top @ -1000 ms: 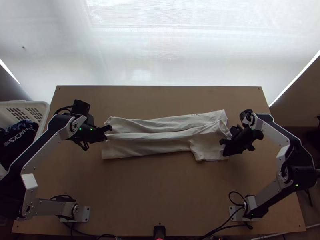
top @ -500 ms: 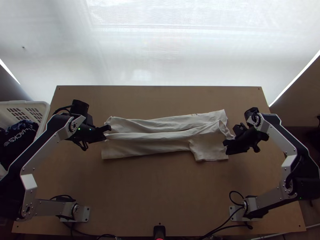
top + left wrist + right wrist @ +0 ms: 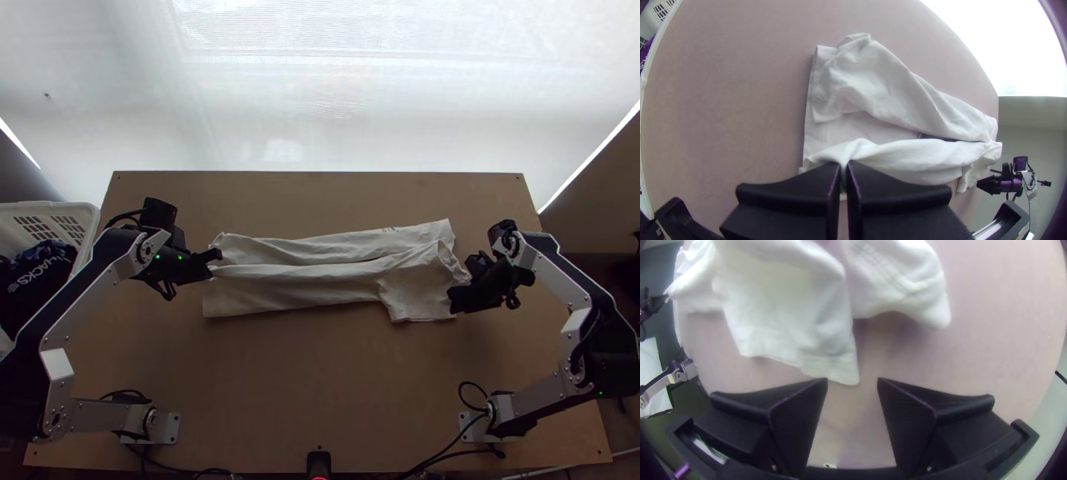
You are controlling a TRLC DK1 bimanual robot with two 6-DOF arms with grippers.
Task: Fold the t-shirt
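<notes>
The off-white cloth t-shirt lies long and narrow, with soft wrinkles, on the flat wooden table. The left black gripper has its fingers clamped on one end, hiding the pinched part. The right black gripper holds its fingers apart near the other end. A white plastic basket is cut off.

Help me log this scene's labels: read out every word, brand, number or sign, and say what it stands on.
"HACKS": on the dark cloth in the basket; the characters beside it are unclear.
Faint marks on the t-shirt: too small to read.
</notes>
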